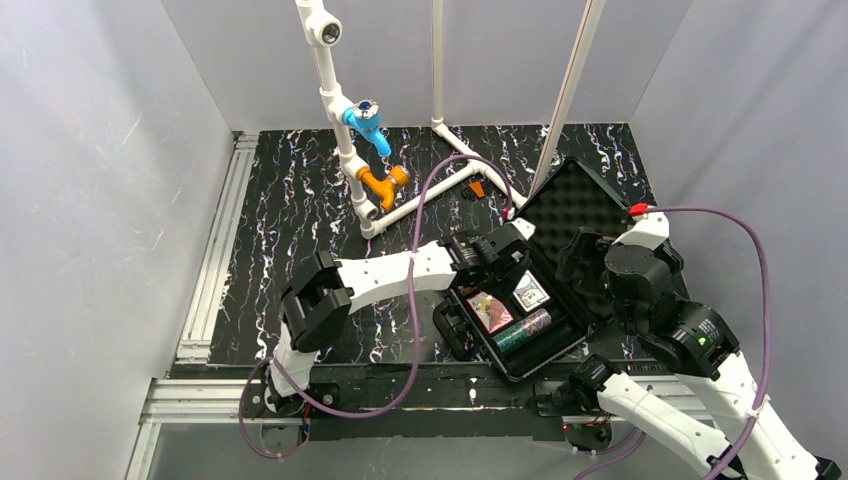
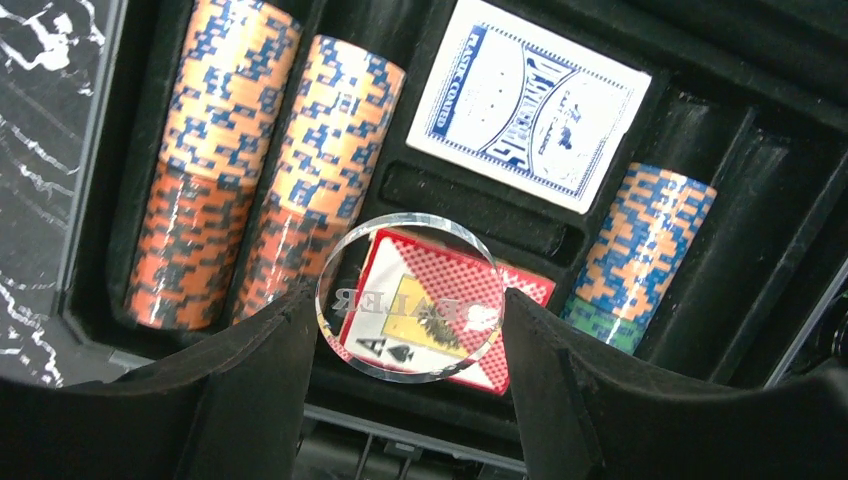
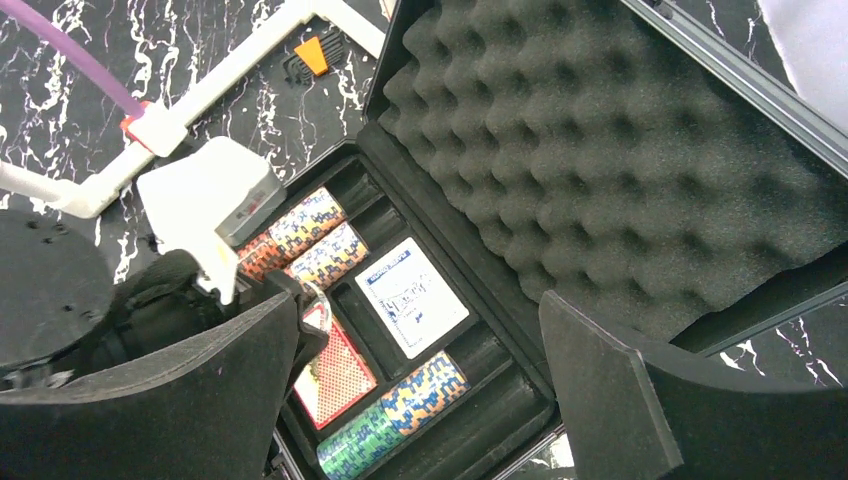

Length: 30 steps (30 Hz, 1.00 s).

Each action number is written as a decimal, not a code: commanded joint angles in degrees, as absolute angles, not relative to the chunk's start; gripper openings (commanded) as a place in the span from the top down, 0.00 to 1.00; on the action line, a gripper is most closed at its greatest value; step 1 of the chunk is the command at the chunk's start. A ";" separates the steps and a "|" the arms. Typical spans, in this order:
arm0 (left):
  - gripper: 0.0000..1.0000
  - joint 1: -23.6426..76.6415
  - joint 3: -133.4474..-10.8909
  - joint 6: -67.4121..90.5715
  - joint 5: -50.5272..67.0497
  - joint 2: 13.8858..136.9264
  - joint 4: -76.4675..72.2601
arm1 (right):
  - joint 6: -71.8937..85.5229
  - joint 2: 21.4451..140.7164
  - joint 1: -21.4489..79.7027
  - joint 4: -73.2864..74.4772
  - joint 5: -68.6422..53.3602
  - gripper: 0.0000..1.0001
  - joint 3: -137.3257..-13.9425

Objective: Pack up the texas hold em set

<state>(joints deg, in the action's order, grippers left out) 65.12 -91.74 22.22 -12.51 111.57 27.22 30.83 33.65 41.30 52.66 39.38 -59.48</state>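
The black case (image 1: pixel 560 345) lies open at the table's front right, its bumpy foam lid (image 3: pixel 620 150) raised. Inside are orange chip rolls (image 2: pixel 270 170), a blue-and-green roll (image 2: pixel 640 255), a blue card deck (image 2: pixel 528 105) and a red card deck (image 2: pixel 520 290). My left gripper (image 2: pixel 410 305) is shut on a clear round dealer disc (image 2: pixel 410 300), held just above the red deck. My right gripper (image 3: pixel 420 385) is open and empty, hovering above the case's right side; it also shows in the top view (image 1: pixel 590 265).
A white pipe frame (image 1: pixel 400 205) with blue (image 1: pixel 365 125) and orange fittings (image 1: pixel 385 182) stands at the back middle of the black marbled table. An aluminium rail (image 1: pixel 215 260) runs along the left edge. Grey walls enclose the space.
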 commanded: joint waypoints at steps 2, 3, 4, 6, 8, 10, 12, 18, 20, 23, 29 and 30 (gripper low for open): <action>1.00 65.57 -97.24 21.05 -10.46 114.10 27.13 | 30.62 32.07 41.40 51.94 42.27 0.02 -61.81; 1.00 65.56 -97.94 20.93 -10.27 114.79 26.85 | 30.66 31.95 41.35 51.94 42.37 0.02 -61.71; 1.00 65.58 -98.56 20.92 -10.06 115.39 26.70 | 30.68 31.81 41.37 51.90 42.44 0.02 -61.72; 1.00 65.63 -100.09 20.75 -9.70 116.70 26.64 | 30.75 31.55 41.40 51.94 42.56 0.02 -61.71; 1.00 65.72 -101.48 20.54 -9.26 117.98 26.57 | 30.81 31.30 41.40 51.94 42.72 0.02 -61.55; 1.00 65.88 -102.95 20.29 -8.44 119.34 26.37 | 30.90 31.05 41.35 51.94 42.71 0.02 -61.39; 1.00 65.83 -104.40 20.09 -7.47 120.50 26.32 | 30.94 30.94 41.38 51.99 42.87 0.02 -61.20; 1.00 66.09 -107.59 19.74 -5.93 123.65 26.19 | 31.20 30.59 41.40 52.03 42.60 0.02 -60.82; 1.00 66.22 -108.28 19.47 -5.61 124.50 25.94 | 31.22 30.53 41.39 52.03 42.61 0.02 -60.82; 1.00 66.42 -109.09 19.04 -5.17 125.31 25.52 | 31.23 30.35 41.35 52.12 42.66 0.02 -60.66; 1.00 66.61 -110.12 18.77 -4.80 126.76 24.86 | 31.33 30.16 41.40 52.12 42.75 0.02 -60.49; 1.00 66.62 -110.17 18.68 -4.74 126.82 24.61 | 31.32 30.15 41.35 52.12 42.68 0.02 -60.47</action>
<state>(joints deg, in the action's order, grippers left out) 66.19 -107.39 19.66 -5.48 126.56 25.74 31.24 31.05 41.30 52.69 41.04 -59.48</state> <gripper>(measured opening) 0.613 0.981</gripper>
